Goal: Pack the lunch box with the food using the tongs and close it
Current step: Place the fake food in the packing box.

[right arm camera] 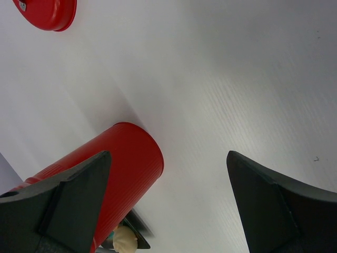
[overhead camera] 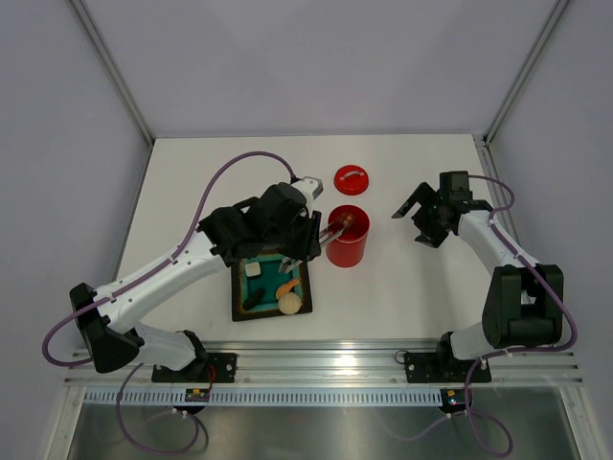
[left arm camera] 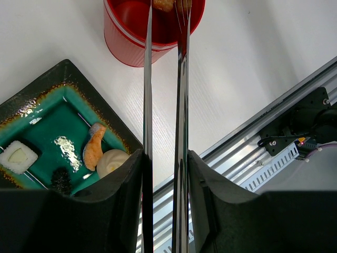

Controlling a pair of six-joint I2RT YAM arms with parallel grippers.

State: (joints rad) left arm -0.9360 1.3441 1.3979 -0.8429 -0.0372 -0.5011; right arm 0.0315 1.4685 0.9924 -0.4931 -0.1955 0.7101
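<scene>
In the top view the left pincer [overhead camera: 308,238] sits just left of centre, closed on the tongs [overhead camera: 335,230]. The tongs slant right to the open mouth of the lunch box [overhead camera: 345,251]. This red can stands upright in the middle of the white worktop [overhead camera: 402,287]. Its round lid [overhead camera: 351,179] lies flat just above it in the frame, apart from it, with the metal handle facing up.

In the left wrist view the two black fingers [left arm camera: 121,200] press the slim silver arms of the tongs [left arm camera: 148,105] from either side. The arms run straight up the frame to the can. A small brown bit [left arm camera: 163,4] sits between the tips over the red opening at the top edge. It is cut off there, so I cannot tell whether it is pinched.

The dark square plate [left arm camera: 63,68] fills the left of that view. On its teal centre lie the white cube [left arm camera: 18,156], the orange curved piece [left arm camera: 95,153], the beige disc [left arm camera: 111,162] and a dark piece [left arm camera: 61,180].

The right pincer [overhead camera: 414,220] hangs at centre right of the top view, well apart from the can, jaws spread wide and gripping nothing.
</scene>
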